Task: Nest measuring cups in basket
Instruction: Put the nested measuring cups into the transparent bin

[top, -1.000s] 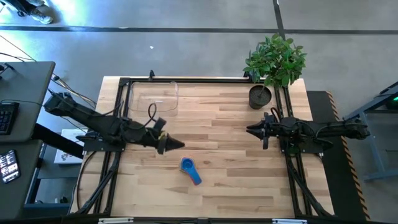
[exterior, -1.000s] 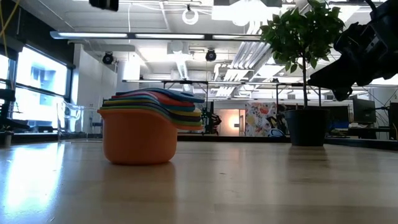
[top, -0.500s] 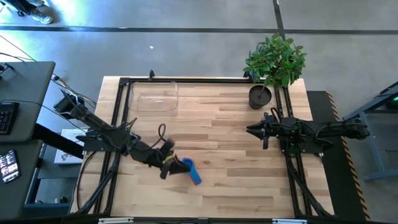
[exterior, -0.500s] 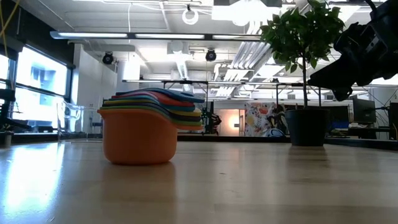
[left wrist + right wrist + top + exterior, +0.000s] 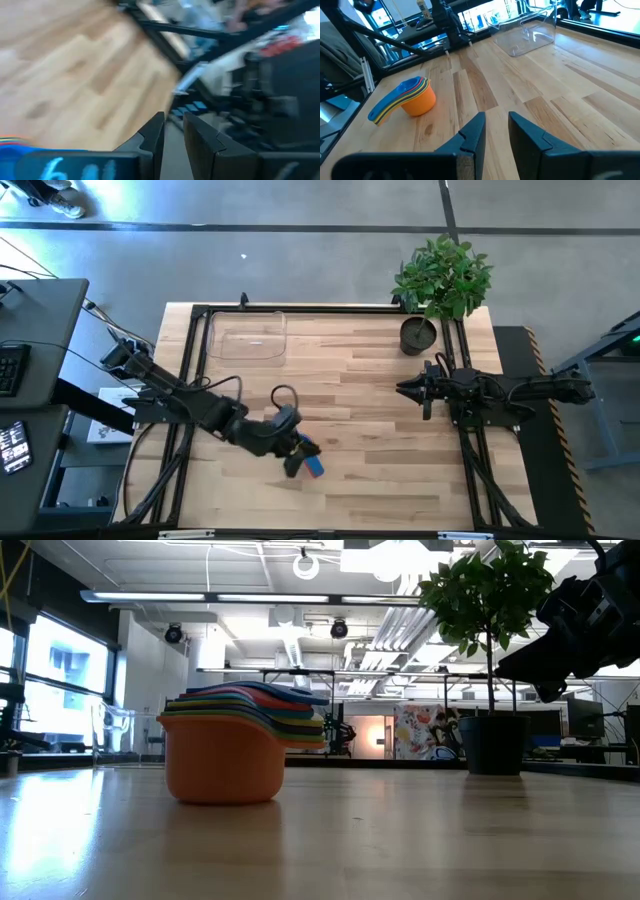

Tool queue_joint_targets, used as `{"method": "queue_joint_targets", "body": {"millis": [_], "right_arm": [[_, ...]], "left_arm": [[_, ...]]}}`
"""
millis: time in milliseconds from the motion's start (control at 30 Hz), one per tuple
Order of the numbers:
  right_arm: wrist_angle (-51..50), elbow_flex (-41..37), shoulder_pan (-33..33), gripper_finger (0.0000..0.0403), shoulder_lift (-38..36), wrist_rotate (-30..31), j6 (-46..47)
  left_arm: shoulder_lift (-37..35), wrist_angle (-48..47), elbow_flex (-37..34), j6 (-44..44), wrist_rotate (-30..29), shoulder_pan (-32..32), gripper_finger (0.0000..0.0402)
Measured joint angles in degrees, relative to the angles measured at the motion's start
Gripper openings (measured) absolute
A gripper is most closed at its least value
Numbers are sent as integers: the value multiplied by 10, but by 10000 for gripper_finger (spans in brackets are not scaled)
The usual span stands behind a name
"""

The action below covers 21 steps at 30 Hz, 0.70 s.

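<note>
**Left end effector over the nested cups**

I see the measuring cups (image 5: 235, 745) nested, orange outermost, on the bench (image 5: 380, 400) toward 6 o'clock. The basket (image 5: 247, 336) sits apart at 11 o'clock. Since a second ago, my left end effector (image 5: 292, 455) swung over the stack, fingers narrow. Right end effector (image 5: 405, 389) waits at 3 o'clock, narrow.

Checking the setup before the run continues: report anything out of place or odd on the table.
Nothing looks spilled or damaged. The measuring cups sit upright, already nested as one stack, but on the bare wood, well apart from the basket in the far left corner. The left gripper is well above the stack.
</note>
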Motion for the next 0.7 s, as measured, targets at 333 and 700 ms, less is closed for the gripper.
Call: {"method": "queue_joint_targets", "body": {"millis": [333,700], "right_arm": [[0,0,0,75,0,0,0],[0,0,0,75,0,0,0]], "left_arm": [[74,-175,63,42,31,75,62],[137,-172,79,408,165,141,62]]}}
